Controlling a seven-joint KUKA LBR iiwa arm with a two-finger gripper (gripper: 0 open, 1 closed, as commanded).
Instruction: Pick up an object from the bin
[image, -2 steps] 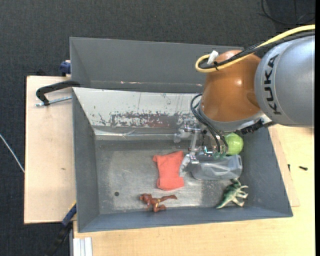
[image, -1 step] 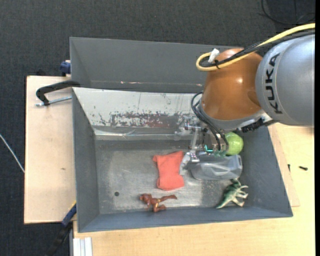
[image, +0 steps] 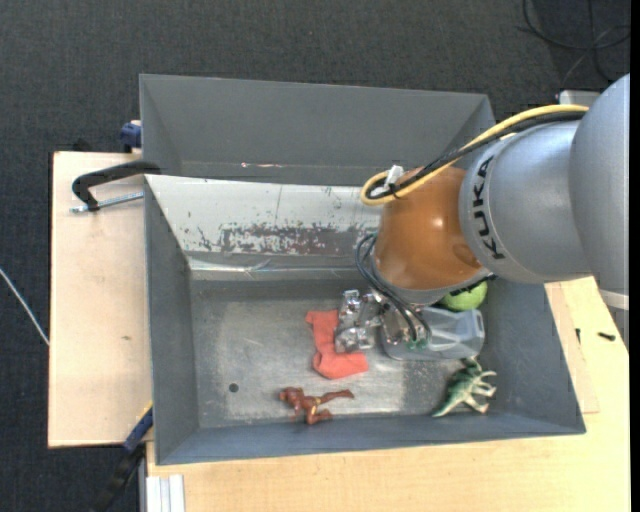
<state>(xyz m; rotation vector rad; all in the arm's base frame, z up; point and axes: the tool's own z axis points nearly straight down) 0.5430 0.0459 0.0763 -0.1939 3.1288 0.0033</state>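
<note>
- One grey bin (image: 170, 330) holds five loose things in its near half.
- The arm (image: 540, 200) reaches in from the right.
- A red scrap (image: 328, 352) lies flat mid-floor.
- The jaws hang over the scrap's right edge; open or closed, I cannot tell.
- A clear plastic piece (image: 458, 335) lies just right of the jaws.
- A green dinosaur (image: 465, 390) stands near right.
- A brown dinosaur (image: 315, 402) lies by the near wall.
- A green ball (image: 468, 296) peeks from under the arm.

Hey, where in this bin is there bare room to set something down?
The left half of the bin is bare, bordered by the left wall, the red flat piece and the brown dinosaur. The right side is crowded: the gripper, a clear plastic piece, a green ball and a green dinosaur.
</note>
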